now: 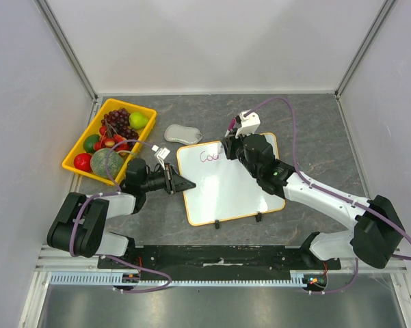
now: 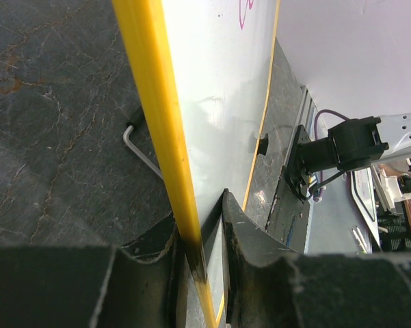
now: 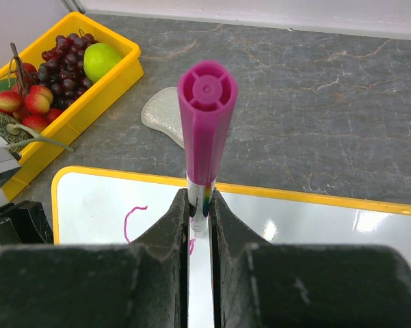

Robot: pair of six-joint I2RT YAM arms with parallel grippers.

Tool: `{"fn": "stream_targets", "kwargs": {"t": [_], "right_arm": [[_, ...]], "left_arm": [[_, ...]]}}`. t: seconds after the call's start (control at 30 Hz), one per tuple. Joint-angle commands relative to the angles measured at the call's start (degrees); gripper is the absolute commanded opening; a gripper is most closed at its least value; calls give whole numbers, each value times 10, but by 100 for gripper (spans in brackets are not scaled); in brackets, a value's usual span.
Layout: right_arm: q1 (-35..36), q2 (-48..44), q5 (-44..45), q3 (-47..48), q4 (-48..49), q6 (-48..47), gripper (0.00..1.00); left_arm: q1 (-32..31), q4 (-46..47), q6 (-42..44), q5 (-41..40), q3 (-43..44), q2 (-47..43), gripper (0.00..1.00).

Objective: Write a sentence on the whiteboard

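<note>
Writing in progress. Whiteboard (image 1: 226,195) lies centre frame; sentence (image 1: 210,156) barely begun, upper left. Left gripper (image 2: 200,236) clamps its rim; right gripper (image 3: 200,208) grips the marker (image 3: 206,102). Next, judged: steady rightward strokes.

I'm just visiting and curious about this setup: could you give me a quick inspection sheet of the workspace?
Surface: dark stone-look table.
Job's things: whiteboard, yellow-rimmed; purple writing, a few letters near its far left corner; magenta marker.
Clutter: yellow fruit tray; silver-grey pouch beside the board.
End effectors: left end effector shut on the whiteboard's edge; right end effector shut on the marker.
Cables: purple cables along both arms.
Surroundings: white walls on three sides.
</note>
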Motion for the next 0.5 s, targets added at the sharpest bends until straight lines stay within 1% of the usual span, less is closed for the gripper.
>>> {"fn": "stream_targets", "kwargs": {"t": [0.0,0.47], "right_arm": [[-5,2,15,1,8,-2,0],[-5,-20,-9,-39,6,7,0]], "left_arm": [[-9,-17,59,-10,3,7,2],[-10,-17,60,-10,3,7,2]]}}
